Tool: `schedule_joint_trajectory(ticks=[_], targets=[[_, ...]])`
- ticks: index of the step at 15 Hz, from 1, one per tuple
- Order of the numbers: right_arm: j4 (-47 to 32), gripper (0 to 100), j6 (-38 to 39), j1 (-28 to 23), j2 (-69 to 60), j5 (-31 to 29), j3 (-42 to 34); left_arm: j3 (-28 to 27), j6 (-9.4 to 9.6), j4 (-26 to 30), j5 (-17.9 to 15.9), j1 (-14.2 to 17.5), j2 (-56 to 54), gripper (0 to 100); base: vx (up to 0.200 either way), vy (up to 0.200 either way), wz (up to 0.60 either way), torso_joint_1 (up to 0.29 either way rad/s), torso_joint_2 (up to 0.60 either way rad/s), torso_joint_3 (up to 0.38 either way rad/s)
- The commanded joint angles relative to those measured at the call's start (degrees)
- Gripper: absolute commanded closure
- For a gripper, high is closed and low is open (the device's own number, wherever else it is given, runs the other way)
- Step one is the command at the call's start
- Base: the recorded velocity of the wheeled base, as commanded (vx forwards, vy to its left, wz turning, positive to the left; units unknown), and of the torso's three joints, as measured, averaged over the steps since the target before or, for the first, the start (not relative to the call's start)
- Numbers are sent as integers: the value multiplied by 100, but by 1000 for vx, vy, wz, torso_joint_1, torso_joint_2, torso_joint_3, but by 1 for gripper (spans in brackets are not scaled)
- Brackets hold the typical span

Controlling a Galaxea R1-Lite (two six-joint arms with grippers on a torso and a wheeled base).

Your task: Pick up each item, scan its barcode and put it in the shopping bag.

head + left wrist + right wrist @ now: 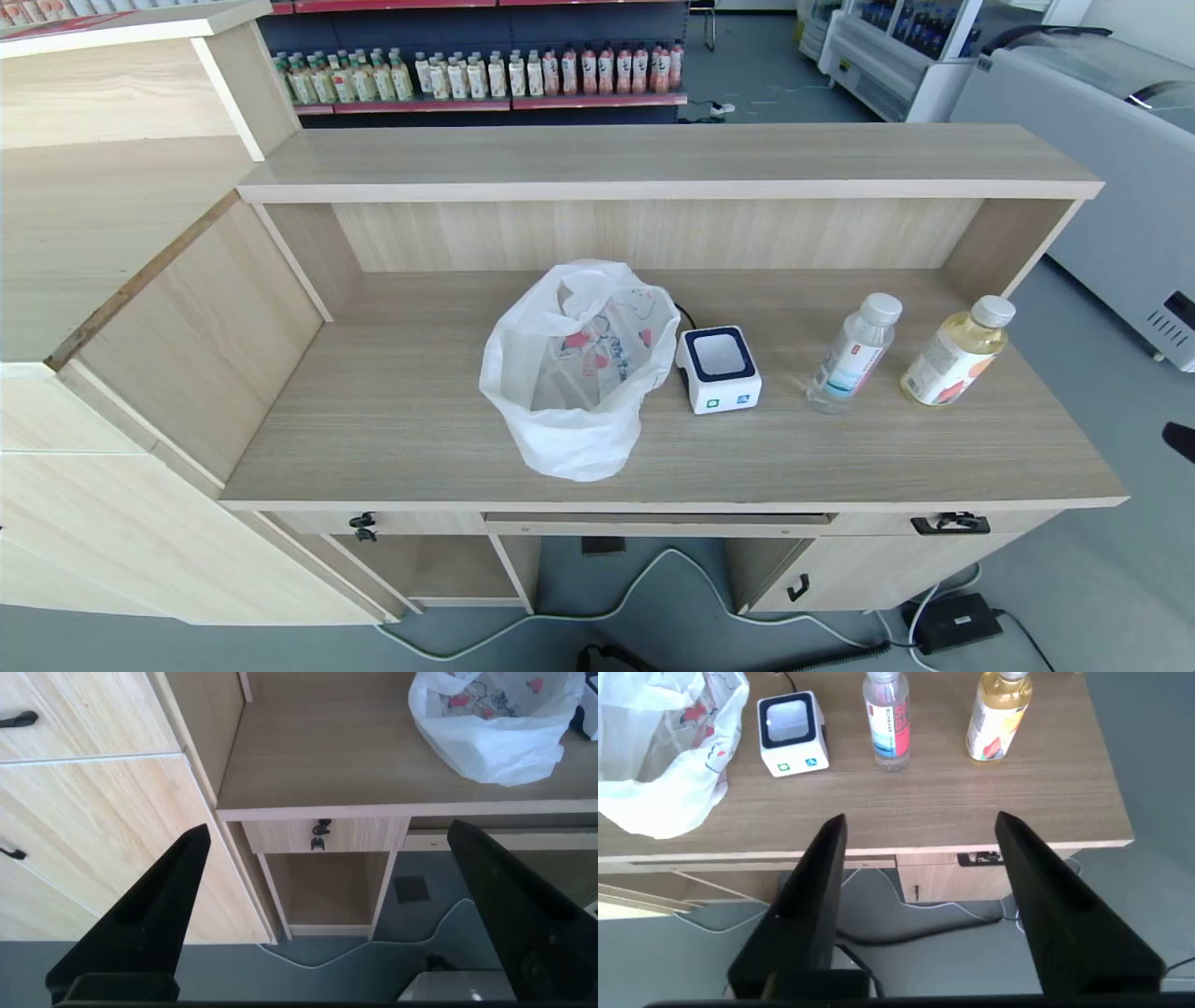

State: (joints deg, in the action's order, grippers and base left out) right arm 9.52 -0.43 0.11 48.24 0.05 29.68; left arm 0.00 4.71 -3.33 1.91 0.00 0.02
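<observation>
Water bottle [854, 355] standing upright on wood-grain worktop [392, 429], right of scanner [717, 369]; yellow drink bottle [957, 355] standing just beyond, apart. Both looking stiff, smooth, probably slippery and fairly heavy; gripping mid-body at label seeming safest. Shopping bag [579, 369] sitting open left of scanner, thin, floppy. Left end effector [327, 915] and right end effector [920, 905] hovering spread, empty, off worktop front. Shop shelves [485, 105] standing behind.

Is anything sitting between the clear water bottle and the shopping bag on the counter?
Yes. The white scanner stands between the clear water bottle and the shopping bag, close beside the bag. Lifting the bottle over it should clear it.
</observation>
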Motion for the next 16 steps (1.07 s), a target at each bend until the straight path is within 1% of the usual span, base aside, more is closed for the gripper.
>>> schedule_joint_trajectory(ticks=[1,4,5,8,11,13,14,15,16], targets=[[305,0,-10,-72,1153,13,-217,0,-5,-1,2,0,-2,0,0,0,0,0,0,0],[463,0,-19,-72,1786,-216,-244,0,4,-1,2,0,-2,0,0,0,0,0,0,0],[823,0,-10,-64,2111,-216,-226,0,-5,-1,11,0,-2,0,0,0,0,0,0,0],[2564,0,16,-99,3403,-198,-173,0,-5,-1,2,0,-2,0,0,0,0,0,0,0],[3803,0,-28,-99,4589,-181,-130,0,-5,-1,2,0,-2,0,0,0,0,0,0,0],[4110,0,-63,-72,4994,-172,-112,0,-5,-1,11,0,-2,0,0,0,0,0,0,0],[4383,0,-72,-29,5248,-154,-42,0,-5,-1,2,0,-2,0,0,0,0,0,0,0],[4875,0,-80,-2,5626,-110,125,0,-5,-1,2,0,-2,0,0,0,0,0,0,0],[5077,0,-89,15,5829,-110,248,0,-5,-1,2,0,-2,0,0,0,0,0,0,0]])
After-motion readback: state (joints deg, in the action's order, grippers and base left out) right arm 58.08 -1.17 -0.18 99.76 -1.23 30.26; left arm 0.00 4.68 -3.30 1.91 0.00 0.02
